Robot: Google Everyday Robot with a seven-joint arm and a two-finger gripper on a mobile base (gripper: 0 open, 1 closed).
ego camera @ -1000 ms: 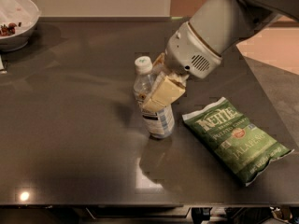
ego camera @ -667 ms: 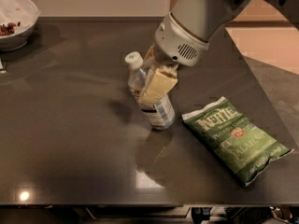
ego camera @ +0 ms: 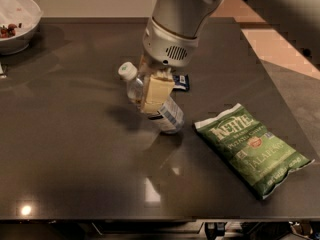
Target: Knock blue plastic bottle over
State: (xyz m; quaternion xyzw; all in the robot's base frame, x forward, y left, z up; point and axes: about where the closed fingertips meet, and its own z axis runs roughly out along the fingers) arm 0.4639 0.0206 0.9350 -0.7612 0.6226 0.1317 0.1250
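Observation:
The blue plastic bottle [ego camera: 169,115] is a small clear bottle with a white cap [ego camera: 127,70] and a white-and-dark label. It leans strongly to the left in the middle of the dark table [ego camera: 75,149], its base near the table and its cap up and to the left. My gripper [ego camera: 154,94] comes down from above right, and its cream-coloured finger [ego camera: 156,91] lies across the bottle's middle and covers part of it.
A green chip bag [ego camera: 251,147] lies flat to the right of the bottle. A dark blue flat wrapper [ego camera: 181,81] lies just behind the gripper. A white bowl [ego camera: 17,21] with some food stands at the far left corner. The table's front edge runs along the bottom.
My arm has moved left and pushed the bottle. The bottle stood nearly upright one second ago and now tilts far to the left. The blue wrapper behind has come into view.

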